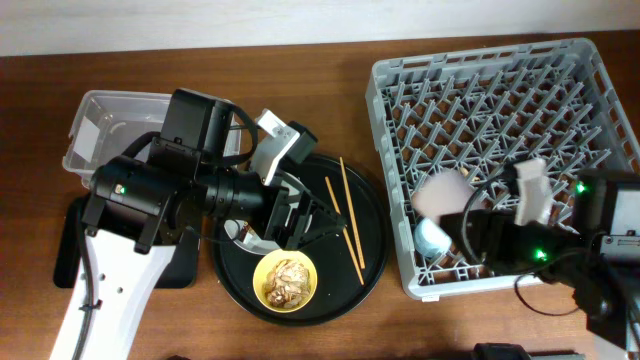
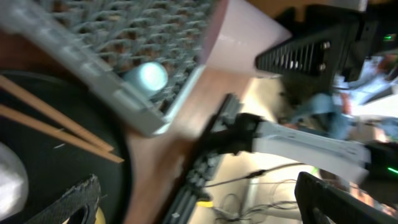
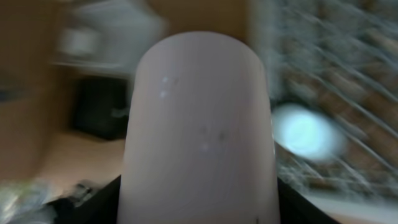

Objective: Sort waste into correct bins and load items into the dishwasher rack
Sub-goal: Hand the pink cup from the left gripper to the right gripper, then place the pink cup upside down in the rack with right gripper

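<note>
"What does the right tool point(image 1: 452, 206) hold?"

"It pinches the small pink cup point(image 3: 199, 124) over the big grey plastic rack point(image 1: 560, 70) with pegs. The small light-blue cup point(image 1: 432, 238) lies in the rack just beside the tool."

"And the left tool point(image 1: 305, 222)?"

"It is spread wide and holds nothing. The thin brown wooden chopsticks point(image 1: 346, 215) lie well below it on the round black tray point(image 1: 372, 268)."
</note>
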Motion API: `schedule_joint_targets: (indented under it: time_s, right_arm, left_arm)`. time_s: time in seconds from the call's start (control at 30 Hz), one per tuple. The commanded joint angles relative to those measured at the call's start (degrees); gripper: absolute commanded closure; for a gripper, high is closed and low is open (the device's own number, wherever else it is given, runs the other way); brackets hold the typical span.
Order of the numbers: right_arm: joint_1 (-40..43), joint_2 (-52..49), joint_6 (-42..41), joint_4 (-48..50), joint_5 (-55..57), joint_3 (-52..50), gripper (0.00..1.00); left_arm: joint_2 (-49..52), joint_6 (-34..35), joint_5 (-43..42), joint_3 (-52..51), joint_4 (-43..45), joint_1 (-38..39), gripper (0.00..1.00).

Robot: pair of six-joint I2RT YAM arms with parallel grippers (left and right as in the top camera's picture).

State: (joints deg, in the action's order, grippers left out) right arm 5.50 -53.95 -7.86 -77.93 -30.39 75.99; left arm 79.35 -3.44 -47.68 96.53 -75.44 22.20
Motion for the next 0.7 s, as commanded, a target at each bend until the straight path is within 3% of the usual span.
schedule_joint_targets:
  time_s: [0.0, 0.2, 0.37, 0.57, 0.67]
  right_arm:
    - [2.08, -2.71, -5.6, -5.31, 24.65, 0.31, 0.39]
    - [2.03, -11.43, -6.23, -6.16, 28.57, 0.07, 0.39]
    - [2.03, -21.2, -6.27, -4.0, 30.38, 0.07, 0.39]
    - [2.03, -29.64, -9.18, -3.89, 33.88, 0.07, 0.39]
    - [2.03, -32.87, -9.18, -3.54, 33.83, 0.07, 0.24]
  left_arm:
    - [0.02, 1.16, 8.66, 0.15, -0.31, 0.13, 0.01]
    - [0.02, 9.49, 24.0, 0.15, -0.35, 6.69, 0.01]
    - [0.02, 21.31, 43.8, 0.15, -3.17, 15.74, 0.01]
    - [0.02, 22.27, 45.42, 0.04, -4.17, 20.0, 0.01]
    - [0.02, 22.27, 45.4, 0.04, -4.17, 21.03, 0.01]
